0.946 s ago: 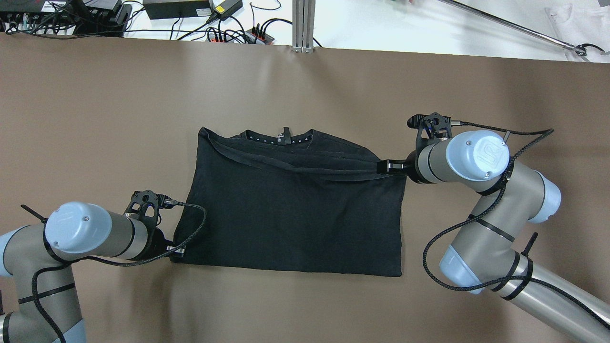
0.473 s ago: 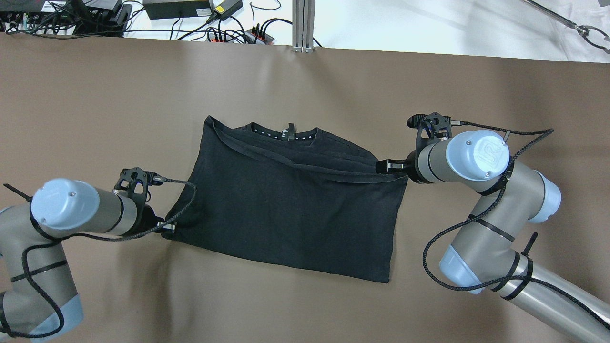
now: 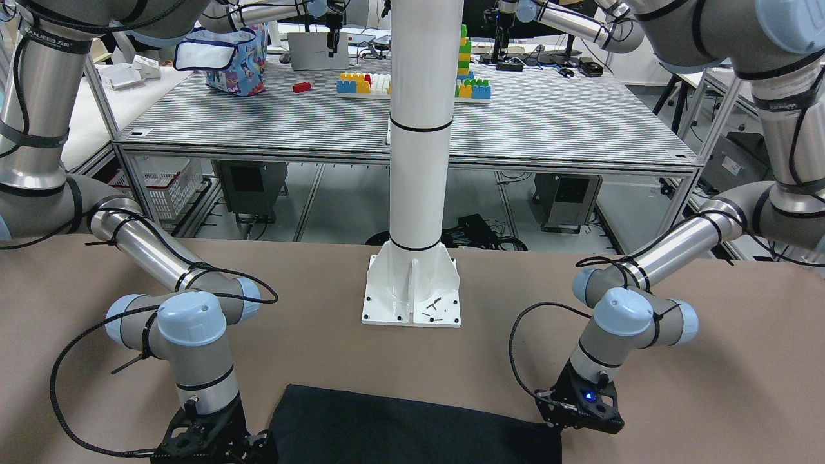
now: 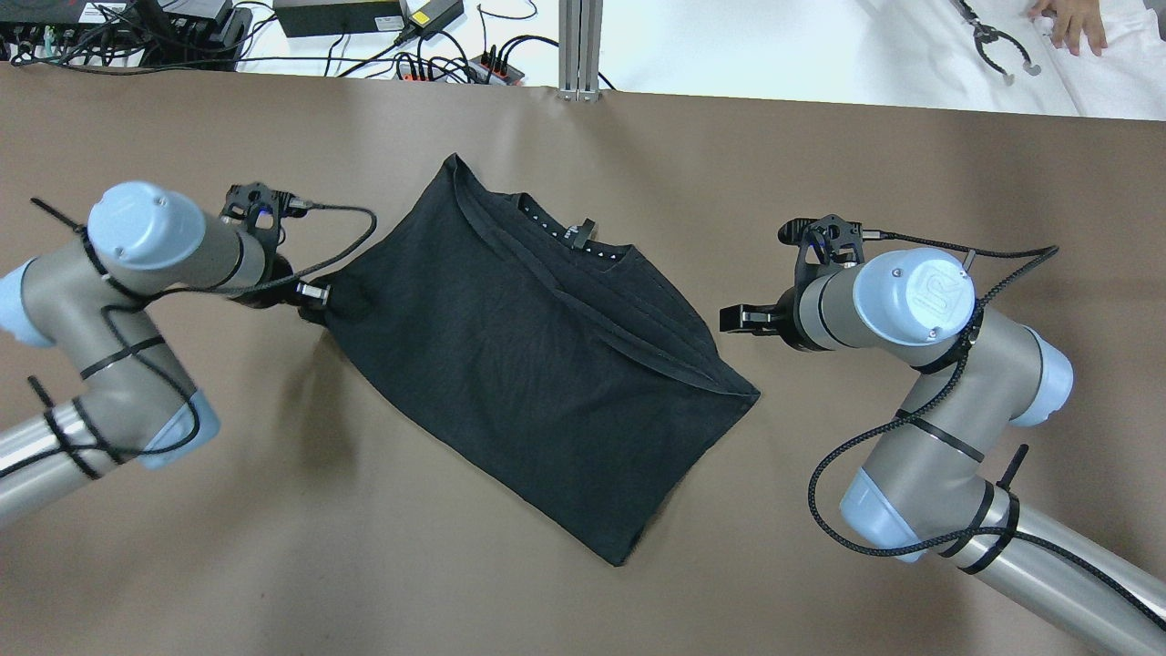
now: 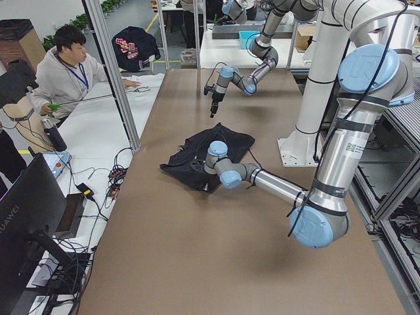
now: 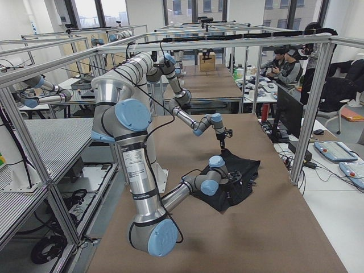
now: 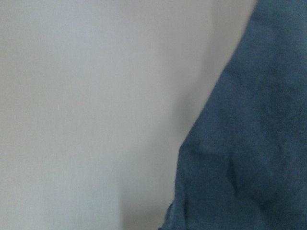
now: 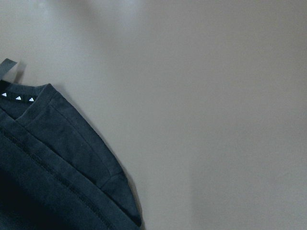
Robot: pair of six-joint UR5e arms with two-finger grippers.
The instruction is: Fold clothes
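Clothes [image 4: 537, 364]: look folded once, lying crooked on the tabletop [image 4: 273, 547].
Left claw [image 4: 316, 296]: pinching one corner.
Right claw [image 4: 733, 319]: off the clothes; cannot tell if apart or together.
Left to do: likely straighten, then fold again.

My left arm [image 4: 137, 273] is bent, with its wrist low. My left gripper [image 4: 317, 295] pinches the edge of the black cloth [image 4: 537, 364]. My right arm [image 4: 920, 364] is bent too. My right gripper [image 4: 736, 319] points mostly down and holds nothing. I can't tell whether its jaws are open or closed.
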